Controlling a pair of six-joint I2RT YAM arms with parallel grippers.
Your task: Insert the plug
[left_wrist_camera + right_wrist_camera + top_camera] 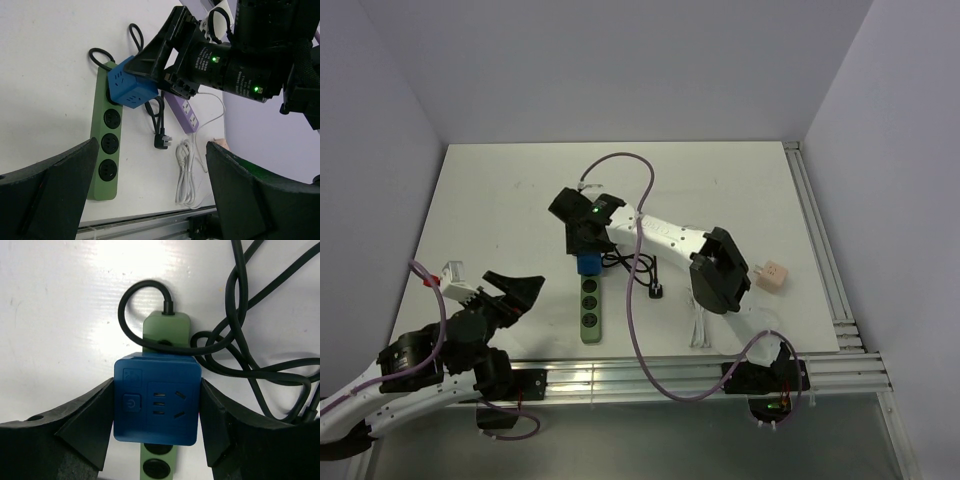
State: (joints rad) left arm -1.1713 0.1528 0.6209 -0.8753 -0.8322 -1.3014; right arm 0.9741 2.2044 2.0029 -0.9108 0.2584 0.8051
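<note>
The blue boxy plug [156, 400] is held between my right gripper's [156, 412] two fingers, shut on its sides. It sits directly over the far end of the green power strip [589, 311], also seen in the left wrist view [105, 145], covering one socket; the plug [131, 86] looks slightly tilted there. Whether its pins are fully seated is hidden. The right gripper [586, 250] is over the strip's far end. My left gripper [150, 192] is open and empty, high at the near left [510, 292], apart from the strip.
The strip's black cable [260, 355] coils right of the plug, ending in a black plug [658, 291]. A purple strip [184, 111] and a white coiled cable [186, 172] lie right of it. A pink cube adapter [773, 275] sits at right. An aluminium rail [670, 372] runs along the near edge.
</note>
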